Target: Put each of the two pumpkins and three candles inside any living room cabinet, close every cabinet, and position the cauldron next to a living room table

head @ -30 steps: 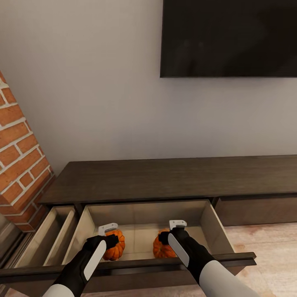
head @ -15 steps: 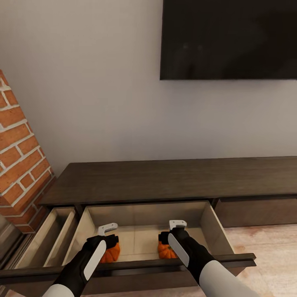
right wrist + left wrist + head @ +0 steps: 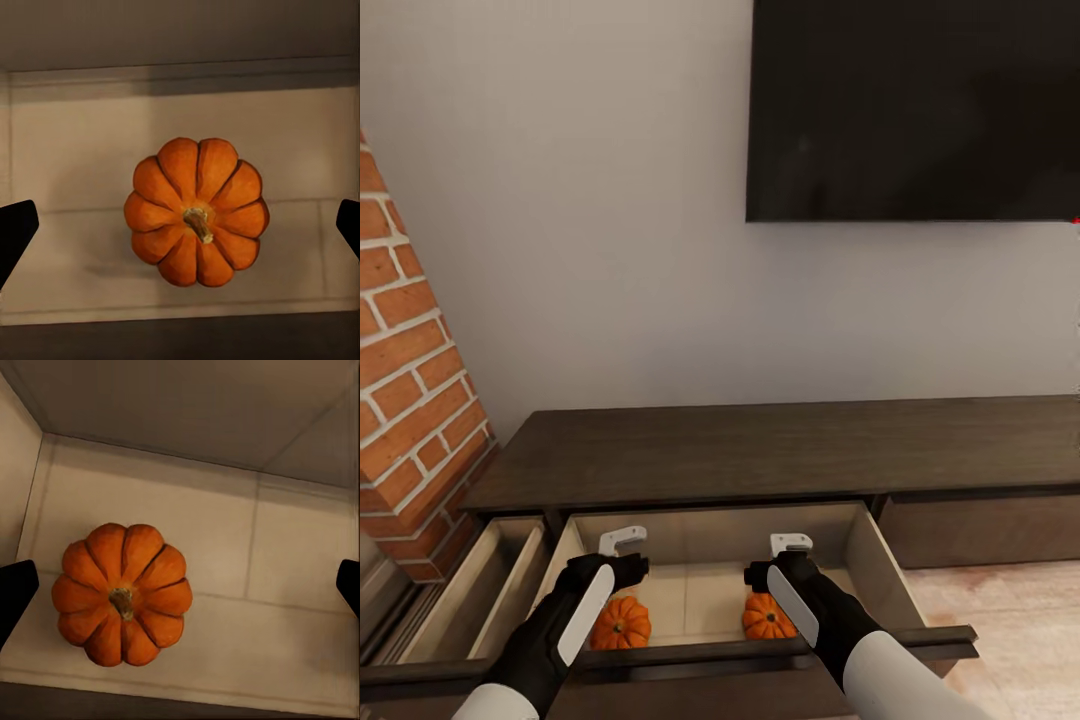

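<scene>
Item: cabinet (image 3: 780,450), long, low, dark brown, across lower half of head view; wide drawer (image 3: 700,585) pulled out at lower centre, pale interior.

Contents: left pumpkin (image 3: 621,622) on drawer floor, lower left of centre, upright, stem up. Right pumpkin (image 3: 769,617) on same floor, just right of centre, upright; well apart from the first. Both lying free, touching nothing but the floor. Seen from above in wrist views: left pumpkin (image 3: 121,593), right pumpkin (image 3: 197,221).

Left tool (image 3: 622,541): released, fingers spread wide, above its pumpkin, not touching. Right tool (image 3: 791,544): released, spread likewise, above the other pumpkin.

Handling, by judgement: small, rigid, ribbed, probably light; rounded flanks apt to roll if nudged. Best hold across the widest ribs, pads on opposite sides, not by the short stem.

Other: black screen (image 3: 915,110), upper right; brick wall (image 3: 410,380), left edge; second open drawer (image 3: 480,585), lower left.

Outstanding: candles, cauldron, drawers to shut.
</scene>
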You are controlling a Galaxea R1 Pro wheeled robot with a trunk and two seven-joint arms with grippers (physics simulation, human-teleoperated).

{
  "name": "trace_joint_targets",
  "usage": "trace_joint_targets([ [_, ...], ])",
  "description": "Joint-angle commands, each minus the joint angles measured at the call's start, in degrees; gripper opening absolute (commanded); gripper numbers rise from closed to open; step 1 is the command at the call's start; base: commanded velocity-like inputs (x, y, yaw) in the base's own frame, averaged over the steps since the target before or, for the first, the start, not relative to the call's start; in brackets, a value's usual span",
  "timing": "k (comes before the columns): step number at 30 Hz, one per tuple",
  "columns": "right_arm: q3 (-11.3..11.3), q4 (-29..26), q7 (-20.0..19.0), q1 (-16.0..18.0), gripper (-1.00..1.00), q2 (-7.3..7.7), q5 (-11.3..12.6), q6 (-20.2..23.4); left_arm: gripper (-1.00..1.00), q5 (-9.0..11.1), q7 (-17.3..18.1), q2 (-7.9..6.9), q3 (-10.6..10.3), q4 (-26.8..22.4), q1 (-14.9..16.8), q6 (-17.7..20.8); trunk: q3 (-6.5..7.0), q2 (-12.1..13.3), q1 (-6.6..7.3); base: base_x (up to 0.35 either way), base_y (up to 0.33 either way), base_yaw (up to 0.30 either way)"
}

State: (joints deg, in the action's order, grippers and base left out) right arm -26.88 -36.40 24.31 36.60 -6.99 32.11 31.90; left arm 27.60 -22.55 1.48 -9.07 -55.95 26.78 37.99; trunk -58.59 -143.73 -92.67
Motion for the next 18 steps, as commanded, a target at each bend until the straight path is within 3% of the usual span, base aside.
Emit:
trace_joint_targets([
  [1, -0.3, -0.1, 0.6, 0.0, 1.0, 0.04, 0.6, 0.2, 1.0, 0.7, -0.6, -0.04, -0.1, -0.4, 0.0, 0.6, 0.17, 0.0, 0.03, 0.0, 0.0, 0.0],
  [10, 0.0, -0.7, 0.3, 0.1, 1.0, 0.06, 0.8, 0.4, 1.0, 1.0, -0.6, -0.05, 0.0, -1.0, 0.0, 1.3, 2.16, 0.1, 0.27, -0.004, 0.0, 0.0],
  [18, 0.2, -1.0, 0.2, 0.1, 1.0, 0.13, 0.8, 0.4, 1.0, 1.0, -0.6, -0.06, 0.0, -1.0, 0.0, 1.3, 3.94, 0.2, 0.47, -0.157, 0.0, 0.0],
])
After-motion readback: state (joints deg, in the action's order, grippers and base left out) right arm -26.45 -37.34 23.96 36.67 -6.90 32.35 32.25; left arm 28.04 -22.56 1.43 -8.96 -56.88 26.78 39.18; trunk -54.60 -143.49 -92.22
